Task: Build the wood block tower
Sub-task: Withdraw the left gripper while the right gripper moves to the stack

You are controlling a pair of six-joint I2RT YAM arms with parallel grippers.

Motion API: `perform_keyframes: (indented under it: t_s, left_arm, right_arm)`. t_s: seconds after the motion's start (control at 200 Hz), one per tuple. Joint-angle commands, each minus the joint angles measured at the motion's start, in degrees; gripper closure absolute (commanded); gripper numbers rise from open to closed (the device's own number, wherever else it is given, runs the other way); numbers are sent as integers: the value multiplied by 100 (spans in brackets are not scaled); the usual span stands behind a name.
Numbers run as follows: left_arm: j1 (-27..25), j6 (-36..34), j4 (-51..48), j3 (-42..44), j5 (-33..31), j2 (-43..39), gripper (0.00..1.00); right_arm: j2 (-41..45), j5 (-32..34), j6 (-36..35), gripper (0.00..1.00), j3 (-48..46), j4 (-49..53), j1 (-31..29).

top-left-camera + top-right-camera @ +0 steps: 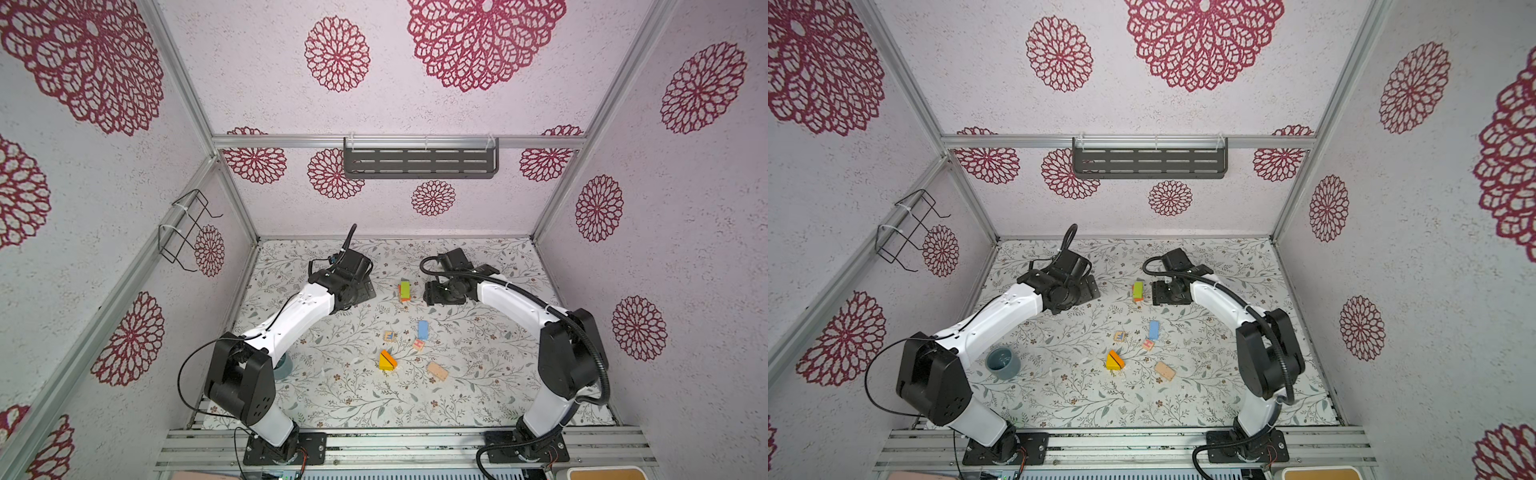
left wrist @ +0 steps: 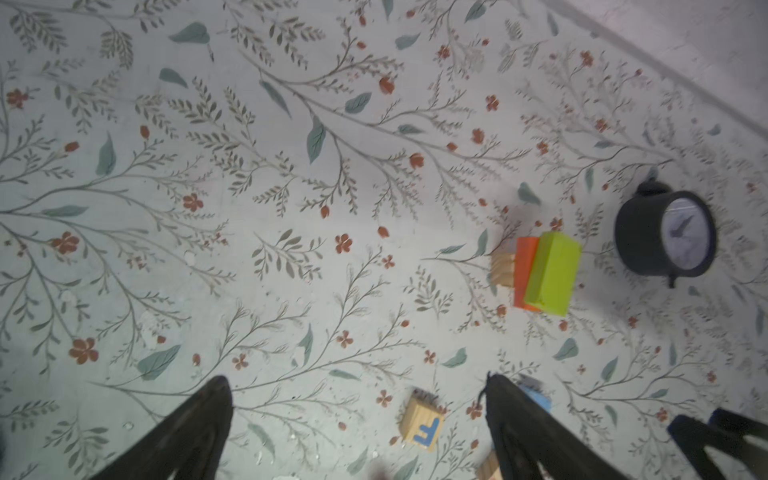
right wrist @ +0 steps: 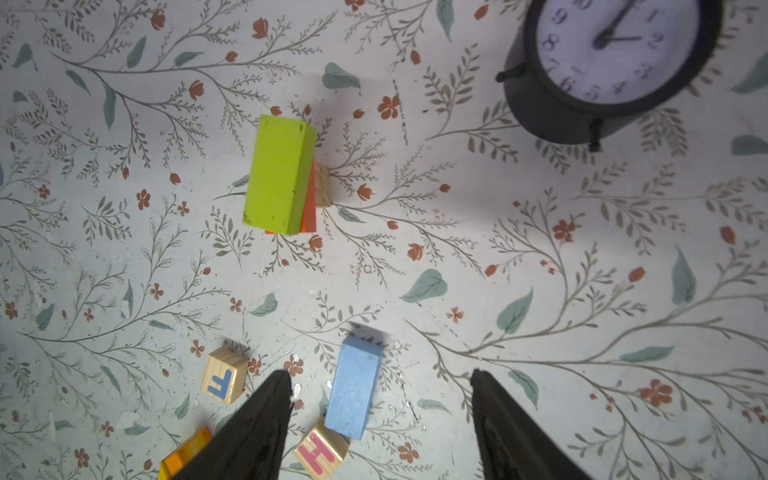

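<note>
three-high tower, tan cube as base | left claw, right claw spread, empty | risk: top-heavy overhang, off-centre placement could topple it

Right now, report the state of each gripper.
Left gripper: open, holding nothing.
Right gripper: open, holding nothing.

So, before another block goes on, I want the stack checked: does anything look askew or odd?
Slightly. The green brick seems shifted and twisted on the orange brick beneath, and both overhang the smaller tan block at the base, so the tower looks lopsided. Nothing looks damaged.
</note>
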State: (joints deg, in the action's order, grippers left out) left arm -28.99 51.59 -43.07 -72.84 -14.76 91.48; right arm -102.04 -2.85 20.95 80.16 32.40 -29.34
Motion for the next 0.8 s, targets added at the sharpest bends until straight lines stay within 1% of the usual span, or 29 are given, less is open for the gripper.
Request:
perform_keyframes:
  t_s: [0.0, 0.105, 0.205, 0.415, 0.625, 0.795]
  left_arm:
    - [25, 18, 383, 472, -43, -423, 3]
    - [94, -14, 455, 893, 4, -777, 3]
    - [214, -59, 532, 1218, 82, -1122, 3]
    - [547, -158, 689, 1808, 345, -1685, 3]
    - [819, -279, 722, 2062, 478, -1871, 3]
    - [954, -308, 754, 2106, 584, -1881, 3]
  right_arm:
    - [-290, 186, -126, 27, 526, 395, -162]
    - [-595, 240, -126, 26, 927, 511, -320]
    - [-840, 341, -126, 22, 1277, 613, -464]
    - [-1442, 404, -137, 20, 2073, 936, -607]
    - [-2034, 387, -294, 18, 2865, 1328, -634]
    - [-2283, 451, -357, 19, 3139, 1414, -634]
